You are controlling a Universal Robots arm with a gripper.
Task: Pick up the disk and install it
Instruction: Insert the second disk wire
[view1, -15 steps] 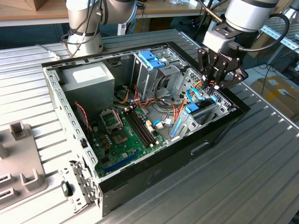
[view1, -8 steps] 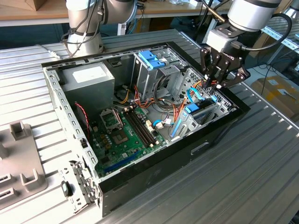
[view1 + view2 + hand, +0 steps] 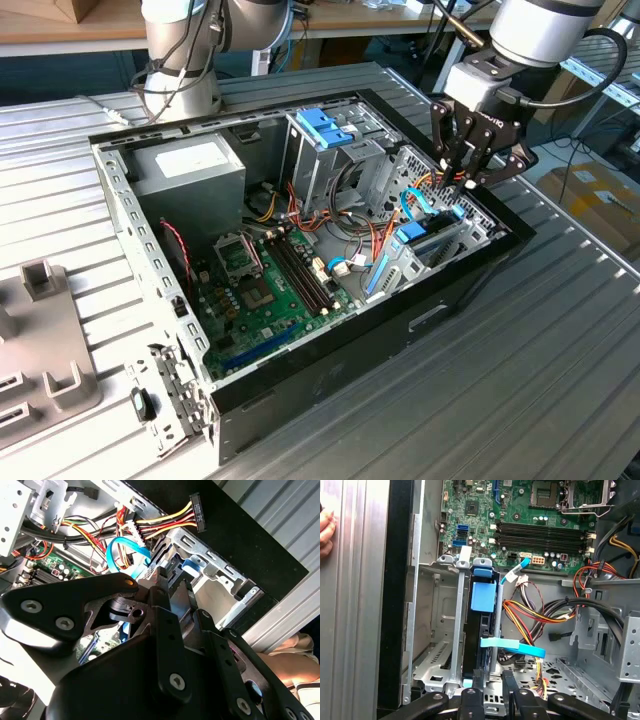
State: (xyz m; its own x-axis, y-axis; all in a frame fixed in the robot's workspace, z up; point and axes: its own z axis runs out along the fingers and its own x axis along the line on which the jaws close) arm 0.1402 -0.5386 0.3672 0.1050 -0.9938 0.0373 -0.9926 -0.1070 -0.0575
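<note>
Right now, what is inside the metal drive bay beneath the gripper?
The disk stands on edge in the drive bay, its blue rail showing, a blue cable beside it. Its label and flat faces are covered by the bay's walls.

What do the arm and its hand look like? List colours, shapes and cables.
The arm is a rounded silver-grey tube ending in a black wrist block. A black cable loops beside it. The hand is matt black, built of angular linked plates; the second wrist view shows silver screws bolting them.
</note>
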